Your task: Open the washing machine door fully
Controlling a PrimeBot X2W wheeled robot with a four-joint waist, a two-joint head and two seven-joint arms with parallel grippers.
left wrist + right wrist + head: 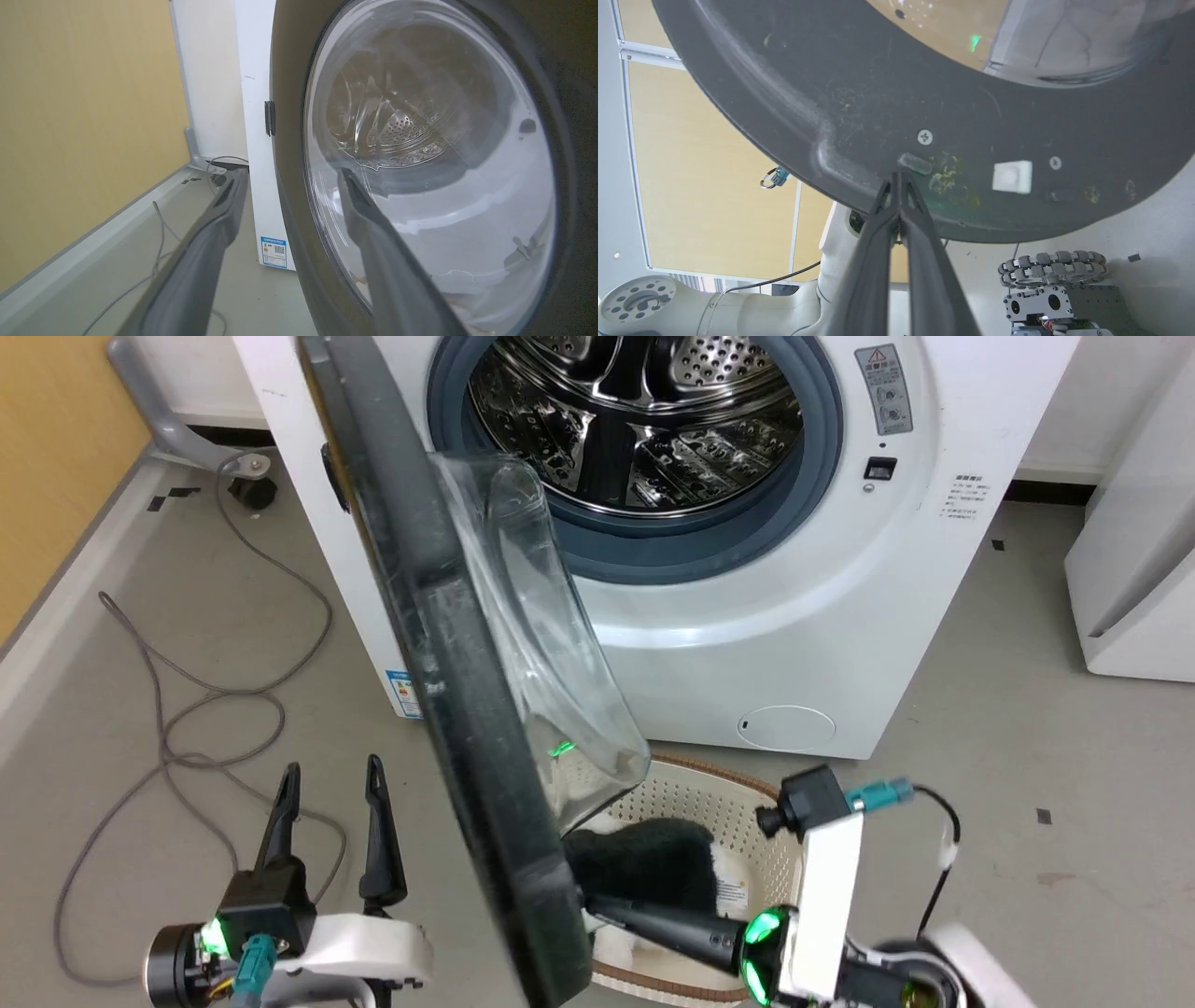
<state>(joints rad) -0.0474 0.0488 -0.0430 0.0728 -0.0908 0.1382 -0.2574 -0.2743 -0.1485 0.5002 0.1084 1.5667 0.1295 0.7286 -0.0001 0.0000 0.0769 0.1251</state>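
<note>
The washing machine (747,644) stands white and square-on, its grey rubber ring (672,546) and perforated steel drum (644,420) uncovered. The washing machine door (448,644) is swung well out from the machine's front, hinged on the side of the machine nearest the yellow wall. In the head view it stands almost edge-on, roughly at a right angle to the front panel. Its clear glass bowl bulges toward the side where the drum opening lies.

The left end effector (333,767) hangs in front of the machine on the outer side of the door. Its two fingers are spread apart with nothing between them, and it is clear of the black rim.

The right end effector (896,176) is on the other side, at the door's dark grey inner face. Its fingers are pressed together and hold nothing. The tips appear to touch the face near the free edge, just beside a small clear nub and a screw.

A pale perforated basket (719,770) holding a dark cloth (644,863) sits on the floor directly in front of the machine, below the door's bowl. A grey cable (187,709) loops over the floor on the machine's hinge side.
</note>
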